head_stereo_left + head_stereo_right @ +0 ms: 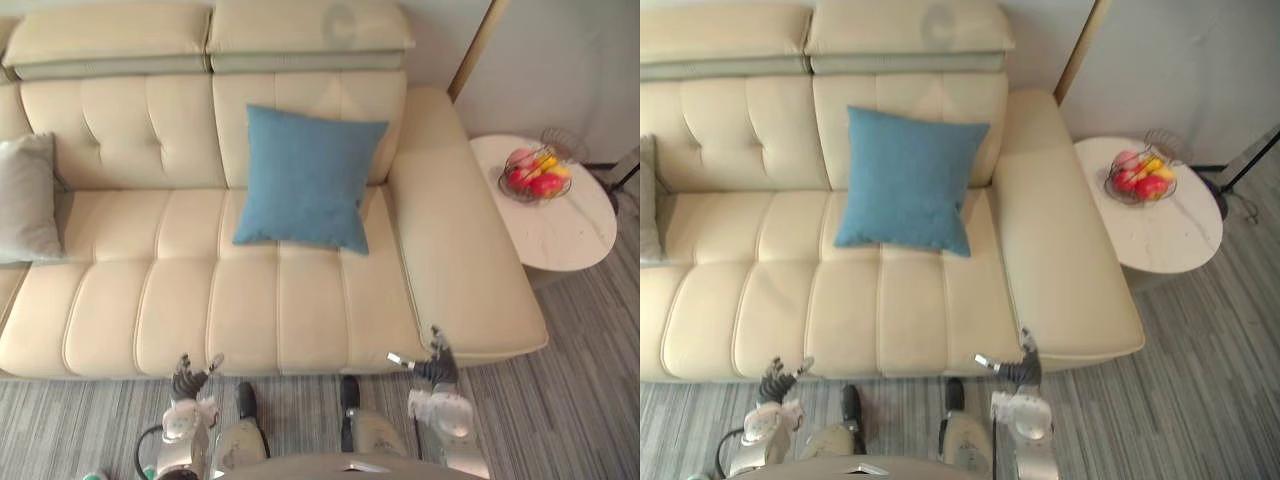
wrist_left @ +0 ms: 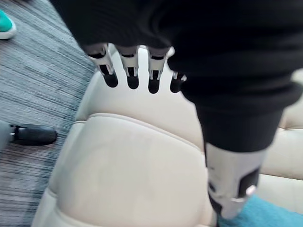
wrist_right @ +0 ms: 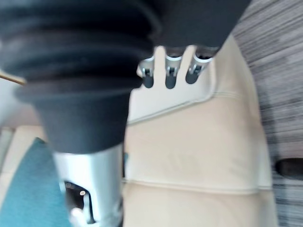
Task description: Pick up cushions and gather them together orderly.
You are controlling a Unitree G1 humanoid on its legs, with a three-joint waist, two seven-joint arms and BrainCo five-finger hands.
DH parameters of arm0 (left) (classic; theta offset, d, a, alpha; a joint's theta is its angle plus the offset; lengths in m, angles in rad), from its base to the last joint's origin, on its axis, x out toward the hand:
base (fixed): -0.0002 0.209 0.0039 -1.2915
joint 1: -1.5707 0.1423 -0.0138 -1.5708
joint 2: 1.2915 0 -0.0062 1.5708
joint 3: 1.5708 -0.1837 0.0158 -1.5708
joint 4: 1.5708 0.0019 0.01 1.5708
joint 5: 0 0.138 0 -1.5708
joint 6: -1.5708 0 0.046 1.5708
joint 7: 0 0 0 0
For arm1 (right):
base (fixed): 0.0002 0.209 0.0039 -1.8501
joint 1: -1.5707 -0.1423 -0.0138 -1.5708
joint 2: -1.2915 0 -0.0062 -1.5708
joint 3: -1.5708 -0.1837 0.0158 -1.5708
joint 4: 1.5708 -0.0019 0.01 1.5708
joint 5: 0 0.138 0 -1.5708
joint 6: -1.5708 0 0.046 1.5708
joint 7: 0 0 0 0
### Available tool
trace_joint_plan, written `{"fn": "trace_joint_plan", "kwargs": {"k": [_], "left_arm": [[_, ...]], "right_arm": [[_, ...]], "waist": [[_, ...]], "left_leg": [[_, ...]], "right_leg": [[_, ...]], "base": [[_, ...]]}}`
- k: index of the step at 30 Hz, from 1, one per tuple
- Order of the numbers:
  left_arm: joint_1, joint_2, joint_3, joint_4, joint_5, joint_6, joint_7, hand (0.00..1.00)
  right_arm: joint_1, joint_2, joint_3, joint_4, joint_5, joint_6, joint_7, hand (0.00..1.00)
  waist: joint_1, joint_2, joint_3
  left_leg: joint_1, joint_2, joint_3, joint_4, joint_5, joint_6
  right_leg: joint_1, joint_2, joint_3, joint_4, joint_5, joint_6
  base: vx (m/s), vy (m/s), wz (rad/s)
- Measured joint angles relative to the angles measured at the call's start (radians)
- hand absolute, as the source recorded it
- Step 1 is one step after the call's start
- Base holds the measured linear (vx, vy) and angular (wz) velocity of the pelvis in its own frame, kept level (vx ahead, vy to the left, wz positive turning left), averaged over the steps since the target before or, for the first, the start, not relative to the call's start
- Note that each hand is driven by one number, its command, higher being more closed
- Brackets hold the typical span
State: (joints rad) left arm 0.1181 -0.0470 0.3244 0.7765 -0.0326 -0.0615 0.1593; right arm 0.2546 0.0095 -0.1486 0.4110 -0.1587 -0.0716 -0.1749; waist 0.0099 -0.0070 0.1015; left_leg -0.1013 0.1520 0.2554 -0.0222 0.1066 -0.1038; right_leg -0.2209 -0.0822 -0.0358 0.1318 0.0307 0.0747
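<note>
You are looking down on a cream sofa (image 1: 250,290) whose left end is cut off by the edge of the view. Off its right arm stands a round white side table (image 1: 575,235). The blue cushion (image 1: 305,180) leans upright against the backrest on the right-hand seat. The grey cushion (image 1: 28,195) sits well apart from it at the far left, with only part of it in frame. On the table, a wire bowl (image 1: 535,175) holds red and yellow fruit, too small to identify. Your left hand (image 1: 187,383) and right hand (image 1: 435,365) hover low by the sofa's front edge. On both, the fingers (image 2: 130,71) are straight and apart, with nothing in their grasp.
</note>
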Motion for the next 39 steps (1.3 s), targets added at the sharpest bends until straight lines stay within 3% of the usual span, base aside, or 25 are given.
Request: {"fn": "trace_joint_plan", "kwargs": {"k": [3, 10, 11, 12, 13, 14, 15, 16, 17, 18, 19, 20, 21, 22, 23, 24, 25, 27, 29, 31, 33, 35, 37, 39], "left_arm": [[0.017, -0.012, 0.031, 0.091, 0.039, 0.007, -0.014, 0.00], [0.010, 0.007, 0.049, 0.143, 0.076, 0.011, -0.013, 0.00], [0.003, 0.017, 0.051, 0.142, 0.075, 0.011, -0.012, 0.00], [-0.001, 0.018, 0.058, 0.137, 0.074, 0.014, -0.011, 0.00], [-0.005, 0.016, 0.061, 0.137, 0.074, 0.015, -0.010, 0.00], [-0.002, -0.002, 0.078, 0.136, 0.065, 0.017, -0.006, 0.00], [-0.005, 0.008, 0.079, 0.135, 0.055, 0.019, 0.003, 0.00], [-0.004, 0.017, 0.079, 0.130, 0.054, 0.019, 0.007, 0.00], [-0.014, 0.032, 0.092, 0.116, 0.047, 0.023, 0.009, 0.00], [-0.002, 0.016, 0.112, 0.116, 0.033, 0.034, 0.009, 0.00], [-0.002, 0.009, 0.131, 0.112, 0.033, 0.029, 0.011, 0.00], [-0.003, 0.012, 0.133, 0.110, 0.032, 0.032, 0.012, 0.00], [-0.004, 0.013, 0.126, 0.101, 0.018, 0.030, 0.017, 0.00], [-0.007, 0.012, 0.121, 0.091, -0.003, 0.028, 0.018, 0.00], [-0.014, 0.010, 0.110, 0.091, -0.008, 0.027, 0.025, 0.00], [-0.017, 0.007, 0.100, 0.095, -0.008, 0.027, 0.031, 0.00], [-0.029, -0.001, 0.071, 0.111, -0.008, 0.027, 0.033, 0.00], [-0.017, -0.013, 0.041, 0.116, -0.008, 0.027, 0.036, 0.00], [-0.006, -0.012, 0.026, 0.113, -0.006, 0.027, 0.038, 0.00], [-0.006, -0.010, 0.023, 0.113, -0.005, 0.027, 0.039, 0.00], [-0.015, -0.012, 0.019, 0.105, -0.005, 0.027, 0.038, 0.00], [-0.014, -0.013, 0.012, 0.105, -0.005, 0.028, 0.037, 0.00], [-0.014, -0.014, 0.012, 0.109, -0.004, 0.032, 0.032, 0.00], [-0.015, -0.025, 0.022, 0.111, -0.003, 0.034, 0.028, 0.00]], "right_arm": [[0.001, 0.023, -0.023, 0.167, -0.041, 0.019, 0.016, 0.00], [-0.027, 0.023, -0.067, 0.268, -0.043, 0.037, 0.020, 0.00], [-0.037, 0.031, -0.066, 0.275, -0.041, 0.046, 0.019, 0.00], [-0.040, 0.034, -0.066, 0.275, -0.039, 0.051, 0.019, 0.00], [-0.046, 0.035, -0.066, 0.275, -0.039, 0.052, 0.019, 0.00], [-0.069, 0.024, -0.067, 0.274, -0.036, 0.051, 0.016, 0.00], [-0.067, 0.030, -0.063, 0.276, -0.035, 0.050, 0.014, 0.00], [-0.058, 0.038, -0.060, 0.282, -0.035, 0.050, 0.013, 0.00], [-0.066, 0.049, -0.050, 0.304, -0.035, 0.050, 0.015, 0.00], [-0.085, 0.050, -0.054, 0.310, -0.036, 0.053, 0.013, 0.00], [-0.107, 0.043, -0.038, 0.327, -0.040, 0.051, 0.015, 0.00], [-0.108, 0.043, -0.034, 0.333, -0.042, 0.051, 0.017, 0.00], [-0.122, 0.043, -0.030, 0.335, -0.045, 0.053, 0.014, 0.00], [-0.133, 0.043, -0.023, 0.335, -0.046, 0.055, 0.011, 0.00], [-0.179, 0.035, -0.010, 0.328, -0.046, 0.052, 0.011, 0.00], [-0.192, 0.030, -0.010, 0.323, -0.045, 0.052, 0.010, 0.00], [-0.205, 0.016, -0.011, 0.316, -0.045, 0.050, 0.003, 0.00], [-0.166, 0.001, -0.011, 0.317, -0.045, 0.056, -0.012, 0.00], [-0.139, -0.011, -0.008, 0.317, -0.045, 0.058, -0.015, 0.00], [-0.139, -0.013, -0.010, 0.316, -0.043, 0.060, -0.022, 0.00], [-0.142, -0.020, -0.015, 0.316, -0.039, 0.060, -0.024, 0.00], [-0.139, -0.023, -0.020, 0.318, -0.032, 0.062, -0.024, 0.00], [-0.139, -0.013, -0.023, 0.334, -0.024, 0.068, -0.022, 0.00], [-0.143, -0.010, -0.035, 0.358, -0.023, 0.070, -0.018, 0.00]], "waist": [[0.006, -0.003, -0.037], [0.016, -0.023, -0.045], [0.015, -0.040, -0.034], [0.019, -0.049, -0.032], [0.021, -0.038, -0.035], [0.029, 0.001, -0.029], [0.016, -0.023, -0.031], [0.017, -0.035, -0.028], [0.024, -0.081, -0.032], [0.052, -0.045, -0.053], [0.056, -0.065, -0.053], [0.051, -0.073, -0.055], [0.065, -0.079, -0.056], [0.081, -0.080, -0.055], [0.083, -0.063, -0.049], [0.083, -0.043, -0.040], [0.079, 0.007, -0.008], [0.072, 0.037, 0.007], [0.069, 0.043, 0.006], [0.064, 0.035, 0.007], [0.063, 0.025, 0.014], [0.053, 0.024, 0.014], [0.047, 0.025, 0.014], [0.045, 0.040, 0.010]], "left_leg": [[0.055, -0.001, 0.020, -0.015, -0.009, -0.003], [0.079, -0.001, 0.072, -0.005, -0.019, -0.004], [0.055, 0.001, 0.074, 0.053, -0.044, 0.001], [0.035, 0.008, 0.063, 0.085, -0.056, -0.001], [0.028, 0.017, 0.056, 0.091, -0.065, 0.001], [0.001, 0.060, 0.052, 0.108, -0.069, 0.021], [-0.013, 0.058, 0.041, 0.152, -0.075, 0.025], [-0.023, 0.046, 0.036, 0.178, -0.081, 0.018], [-0.042, 0.032, 0.033, 0.235, -0.112, 0.012], [-0.094, 0.037, 0.006, 0.254, -0.144, 0.043], [-0.100, 0.037, 0.031, 0.254, -0.108, 0.041], [-0.107, 0.030, 0.025, 0.265, -0.102, 0.046], [-0.131, 0.032, 0.024, 0.299, -0.099, 0.046], [-0.167, 0.041, 0.037, 0.334, -0.094, 0.049], [-0.202, 0.065, 0.054, 0.345, -0.074, 0.043], [-0.209, 0.078, 0.054, 0.336, -0.064, 0.035], [-0.207, 0.091, 0.042, 0.295, -0.017, 0.033], [-0.164, 0.095, 0.047, 0.202, 0.031, 0.020], [-0.138, 0.092, 0.063, 0.154, 0.033, 0.015], [-0.132, 0.091, 0.078, 0.122, -0.005, -0.035], [-0.157, 0.077, 0.060, 0.257, -0.022, 0.001], [-0.151, 0.064, 0.035, 0.400, -0.109, 0.042], [-0.128, 0.077, 0.012, 0.547, -0.278, 0.037], [-0.120, 0.075, 0.009, 0.557, -0.330, 0.039]], "right_leg": [[0.047, 0.000, 0.004, -0.025, 0.001, -0.001], [0.043, 0.002, 0.039, -0.027, 0.014, -0.021], [0.037, 0.000, 0.042, -0.015, 0.015, -0.038], [0.028, 0.002, 0.022, -0.026, 0.006, -0.092], [0.034, 0.002, -0.009, -0.042, -0.013, -0.123], [-0.016, -0.015, -0.069, 0.173, -0.075, -0.129], [-0.050, -0.046, -0.087, 0.394, -0.117, -0.098], [-0.057, -0.068, -0.097, 0.461, -0.132, -0.085], [-0.071, -0.074, -0.121, 0.473, -0.122, -0.052], [-0.018, -0.039, -0.098, 0.355, -0.146, -0.010], [-0.029, -0.077, -0.108, 0.578, -0.240, 0.008], [0.004, -0.089, -0.117, 0.648, -0.275, 0.033], [0.064, -0.090, -0.111, 0.643, -0.288, 0.046], [0.114, -0.082, -0.107, 0.532, -0.340, 0.050], [0.154, -0.045, -0.127, 0.388, -0.385, 0.025], [0.167, -0.029, -0.135, 0.339, -0.391, 0.023], [0.188, 0.002, -0.144, 0.274, -0.378, 0.005], [0.187, 0.018, -0.160, 0.283, -0.366, -0.008], [0.181, 0.017, -0.167, 0.297, -0.362, -0.016], [0.164, 0.005, -0.171, 0.289, -0.337, -0.039], [0.140, -0.021, -0.172, 0.281, -0.308, -0.044], [0.126, -0.039, -0.166, 0.279, -0.287, -0.029], [0.098, -0.050, -0.140, 0.278, -0.256, -0.003], [0.088, -0.049, -0.123, 0.278, -0.238, 0.020]], "base": [[0.03, 0.015, -0.14], [0.01, 0.011, -0.23], [-0.04, 0.002, -0.24], [-0.04, 0.000, -0.18], [-0.09, -0.032, -0.31], [-0.05, -0.053, -0.04], [-0.04, -0.075, 0.08], [0.00, -0.039, 0.21], [-0.11, 0.009, -0.24], [-0.23, 0.042, -0.57], [-0.22, 0.017, -0.36], [-0.15, -0.058, -0.12], [-0.08, -0.095, -0.04], [-0.25, -0.161, -0.46], [-0.23, -0.114, -0.56], [-0.41, -0.159, -0.37], [-0.36, -0.114, 0.02], [-0.37, -0.116, 0.22], [-0.25, -0.046, 0.09], [-0.28, 0.011, -0.03], [-0.16, 0.077, -0.04], [-0.17, 0.132, -0.02], [-0.14, 0.223, -0.20], [-0.13, 0.252, -0.26]]}}
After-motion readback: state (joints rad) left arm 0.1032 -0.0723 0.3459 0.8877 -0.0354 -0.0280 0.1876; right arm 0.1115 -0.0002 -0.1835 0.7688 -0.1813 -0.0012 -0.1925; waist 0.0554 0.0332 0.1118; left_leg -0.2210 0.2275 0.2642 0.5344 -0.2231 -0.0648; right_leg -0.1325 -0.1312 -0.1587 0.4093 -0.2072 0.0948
